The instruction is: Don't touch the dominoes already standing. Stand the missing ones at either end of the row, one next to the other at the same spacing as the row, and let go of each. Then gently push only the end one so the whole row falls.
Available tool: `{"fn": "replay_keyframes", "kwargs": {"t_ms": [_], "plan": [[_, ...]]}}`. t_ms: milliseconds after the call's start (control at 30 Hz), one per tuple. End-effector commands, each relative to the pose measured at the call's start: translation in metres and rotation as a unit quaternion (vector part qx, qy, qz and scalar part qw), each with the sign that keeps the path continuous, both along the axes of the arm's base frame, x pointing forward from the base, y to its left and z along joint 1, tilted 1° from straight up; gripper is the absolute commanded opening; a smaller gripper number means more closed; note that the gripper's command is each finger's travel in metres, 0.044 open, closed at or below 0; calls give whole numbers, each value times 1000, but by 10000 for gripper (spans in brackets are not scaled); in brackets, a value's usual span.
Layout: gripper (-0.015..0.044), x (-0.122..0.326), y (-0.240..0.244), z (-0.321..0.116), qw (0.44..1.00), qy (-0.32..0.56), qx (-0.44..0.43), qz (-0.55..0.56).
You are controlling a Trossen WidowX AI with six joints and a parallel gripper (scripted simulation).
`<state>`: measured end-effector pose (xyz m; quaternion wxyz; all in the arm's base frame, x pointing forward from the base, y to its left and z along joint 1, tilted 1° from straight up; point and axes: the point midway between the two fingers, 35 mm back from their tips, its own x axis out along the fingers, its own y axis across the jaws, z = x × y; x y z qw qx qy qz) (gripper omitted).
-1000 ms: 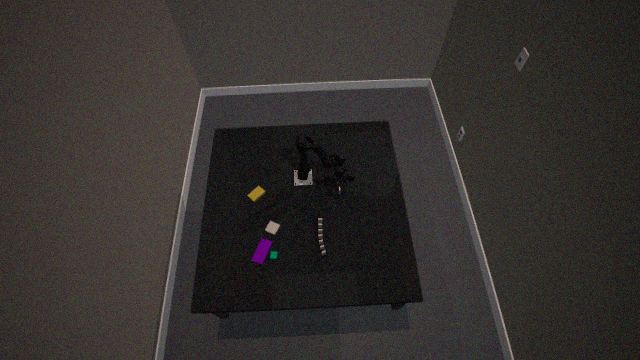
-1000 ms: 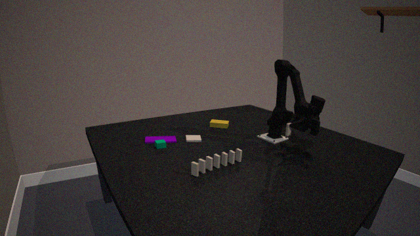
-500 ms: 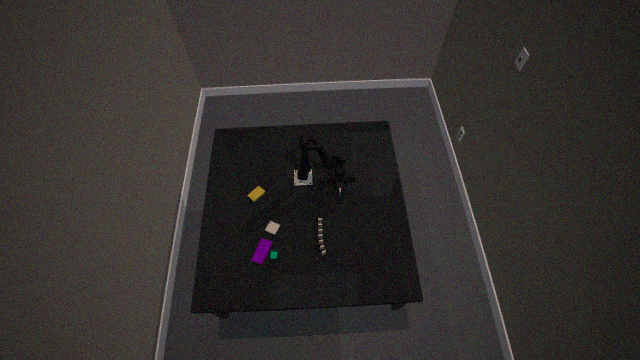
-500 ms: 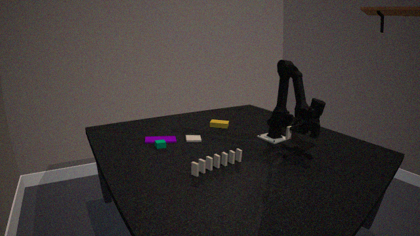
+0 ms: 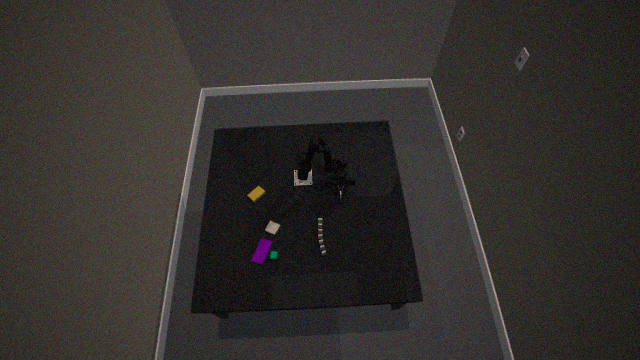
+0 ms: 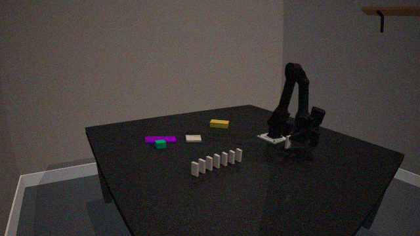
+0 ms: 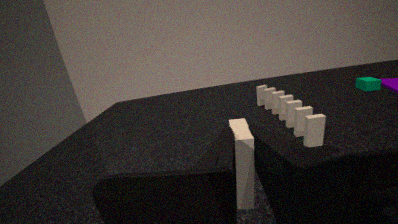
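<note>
A row of several cream dominoes [image 5: 320, 235] [image 6: 216, 161] [image 7: 290, 111] stands upright on the black table, evenly spaced and slightly curved. My gripper [image 5: 341, 193] [image 6: 287, 143] [image 7: 238, 133] is shut on one cream domino [image 6: 287, 141] [image 7: 245, 172], held nearly upright between the fingertips. It is beyond the base-side end of the row, with a gap between it and the nearest standing domino. Whether the held domino's lower end touches the table cannot be told. The dark fingers hide part of its sides.
A purple block [image 5: 262, 251] [image 6: 160, 139] lies beside a small green block [image 5: 273, 255] [image 6: 160, 144] [image 7: 368, 84]. A flat pale block [image 5: 272, 227] [image 6: 193, 138] and a yellow block [image 5: 256, 193] [image 6: 219, 124] lie on the same side of the row. The arm's white base plate [image 5: 303, 183] is behind the row.
</note>
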<state>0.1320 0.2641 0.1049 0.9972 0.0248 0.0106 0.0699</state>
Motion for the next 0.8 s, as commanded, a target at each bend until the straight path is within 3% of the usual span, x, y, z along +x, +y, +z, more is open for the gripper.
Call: {"fn": "replay_keyframes", "kwargs": {"t_ms": [0, 767], "plan": [[29, 1, -1, -12, 1000, 1, -2, 0], [29, 3, -11, -65, 1000, 5, 13, -1]]}}
